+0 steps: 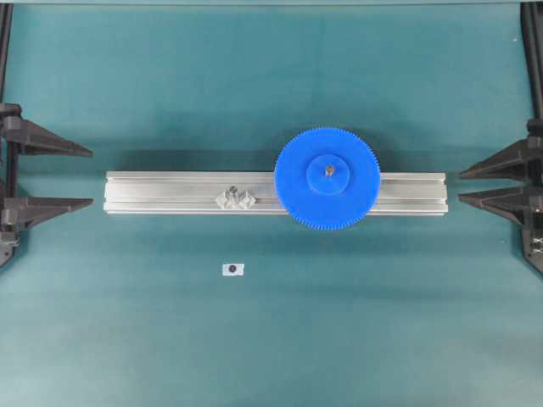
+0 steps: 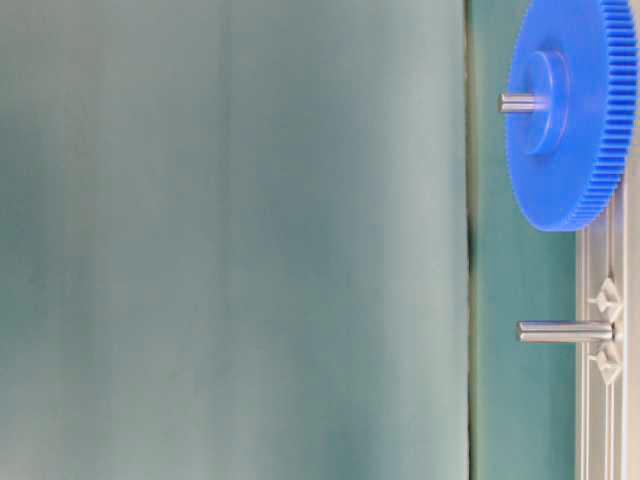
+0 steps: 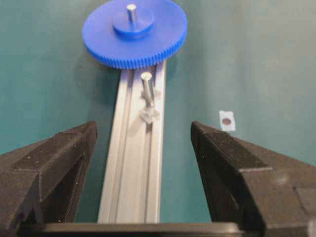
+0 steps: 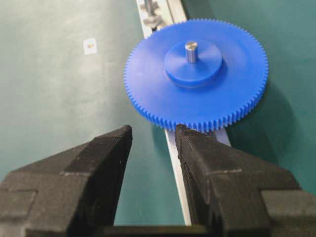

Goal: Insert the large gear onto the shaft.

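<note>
Two end effectors apart, empty: left end effector at 9 o'clock, right end effector at 3 o'clock; large gear seated on shaft, rail underneath.

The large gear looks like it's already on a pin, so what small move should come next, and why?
Probably none on the large gear: the shaft pokes up through its hub and it sits flat over the rail. Both the left claw and right claw stand open and clear of it, so I'd ease them back a little further.
</note>
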You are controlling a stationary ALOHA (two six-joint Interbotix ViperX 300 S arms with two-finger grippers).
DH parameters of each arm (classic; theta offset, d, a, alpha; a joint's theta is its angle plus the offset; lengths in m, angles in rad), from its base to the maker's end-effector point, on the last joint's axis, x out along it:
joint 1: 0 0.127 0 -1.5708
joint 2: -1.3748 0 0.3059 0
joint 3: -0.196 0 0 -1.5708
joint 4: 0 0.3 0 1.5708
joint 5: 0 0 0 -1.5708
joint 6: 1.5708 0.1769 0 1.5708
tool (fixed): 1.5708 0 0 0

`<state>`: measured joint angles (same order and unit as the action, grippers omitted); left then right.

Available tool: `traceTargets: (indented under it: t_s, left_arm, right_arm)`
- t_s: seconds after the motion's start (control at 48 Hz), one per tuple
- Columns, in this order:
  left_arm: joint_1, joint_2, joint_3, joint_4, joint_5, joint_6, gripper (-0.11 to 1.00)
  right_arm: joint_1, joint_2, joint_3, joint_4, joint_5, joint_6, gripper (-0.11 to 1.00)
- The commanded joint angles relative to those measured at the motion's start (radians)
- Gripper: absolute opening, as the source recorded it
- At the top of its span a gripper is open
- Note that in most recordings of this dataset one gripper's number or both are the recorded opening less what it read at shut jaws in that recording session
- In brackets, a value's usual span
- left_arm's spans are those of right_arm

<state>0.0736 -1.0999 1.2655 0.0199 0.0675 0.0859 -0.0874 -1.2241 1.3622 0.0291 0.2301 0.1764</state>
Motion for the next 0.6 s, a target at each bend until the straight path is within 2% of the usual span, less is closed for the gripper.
traceTargets:
  t_s: [0.0,0.313,0.584]
  left_arm:
    - [-0.003,0.0,-0.008,0.002,-0.005,-0.003,0.75]
    - [-0.002,-0.031,0.023,0.002,-0.006,-0.038,0.75]
    - [-0.003,-0.031,0.026,0.002,0.008,-0.037,0.75]
  right_arm:
    - [-0.002,0.008,-0.009,-0.002,-0.011,0.009,0.49]
    - [-0.002,0.006,0.0,-0.002,-0.021,0.009,0.49]
    - [-0.011,-0.003,0.021,0.0,-0.04,0.012,0.49]
